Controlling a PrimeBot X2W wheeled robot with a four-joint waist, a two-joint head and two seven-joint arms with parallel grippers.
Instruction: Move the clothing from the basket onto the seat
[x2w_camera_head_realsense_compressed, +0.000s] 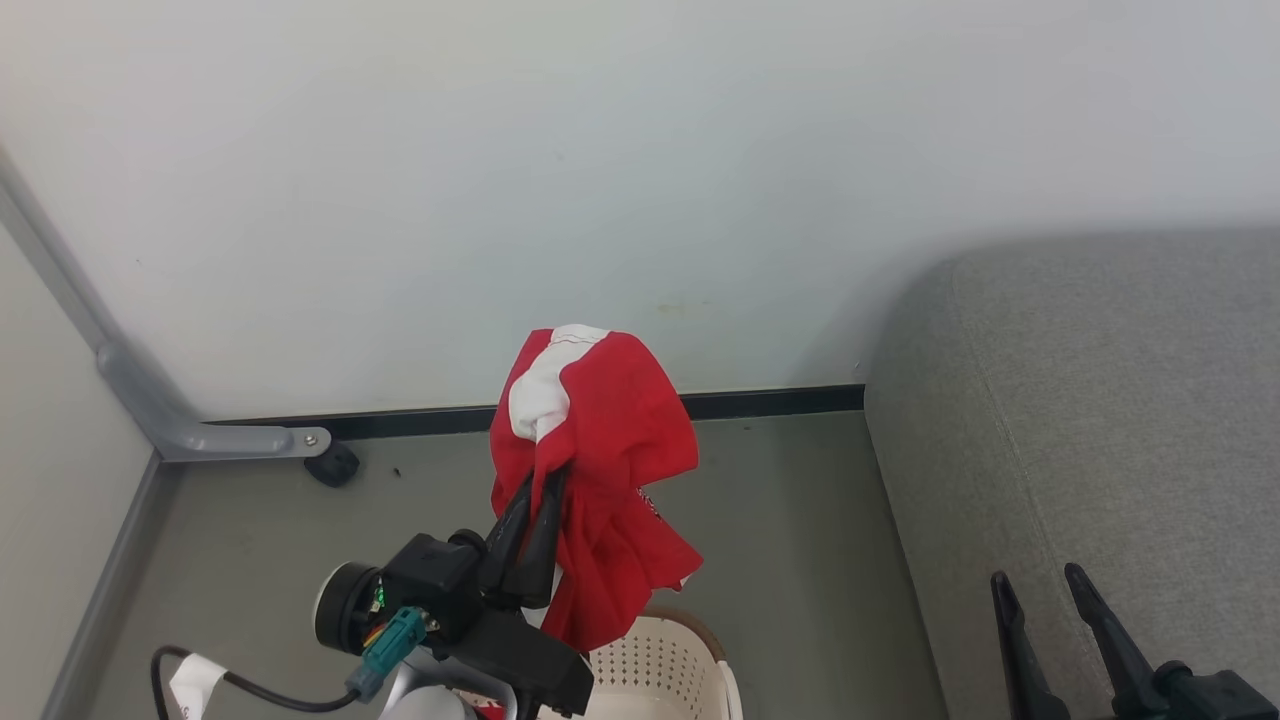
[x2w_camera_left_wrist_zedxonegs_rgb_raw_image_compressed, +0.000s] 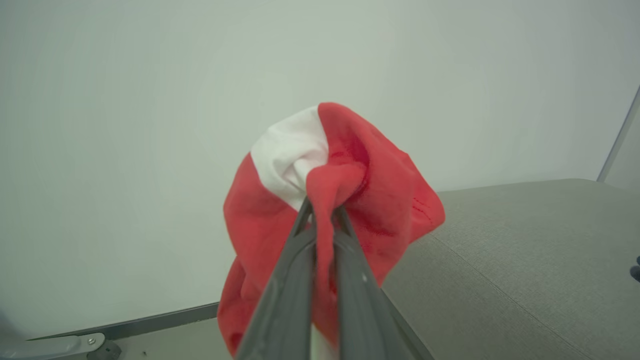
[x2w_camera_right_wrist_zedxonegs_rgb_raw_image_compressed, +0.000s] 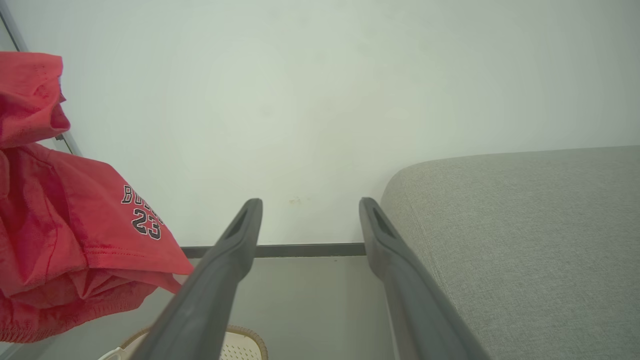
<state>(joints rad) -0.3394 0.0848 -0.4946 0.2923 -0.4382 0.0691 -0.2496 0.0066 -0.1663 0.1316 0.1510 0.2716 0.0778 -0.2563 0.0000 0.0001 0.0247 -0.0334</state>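
Note:
A red garment (x2w_camera_head_realsense_compressed: 600, 470) with a white stripe hangs in the air above the basket (x2w_camera_head_realsense_compressed: 660, 670), pinched by my left gripper (x2w_camera_head_realsense_compressed: 540, 470), which is shut on it. From the left wrist the fabric (x2w_camera_left_wrist_zedxonegs_rgb_raw_image_compressed: 350, 200) bunches over the fingertips. The right wrist view shows the same garment (x2w_camera_right_wrist_zedxonegs_rgb_raw_image_compressed: 75, 235) at the left, with small black lettering and "23". My right gripper (x2w_camera_right_wrist_zedxonegs_rgb_raw_image_compressed: 310, 205) stands open with nothing between its fingers, low at the seat's front edge (x2w_camera_head_realsense_compressed: 1040, 585). The grey seat (x2w_camera_head_realsense_compressed: 1100, 430) lies to the right. A scrap of red shows beside the basket at the bottom edge.
A pale wall (x2w_camera_head_realsense_compressed: 640, 180) with a dark baseboard (x2w_camera_head_realsense_compressed: 760, 402) stands behind. A grey metal leg with a black caster (x2w_camera_head_realsense_compressed: 335, 465) sits at the left on the grey floor (x2w_camera_head_realsense_compressed: 790, 540). A cable with a white tag (x2w_camera_head_realsense_compressed: 195, 685) trails from my left arm.

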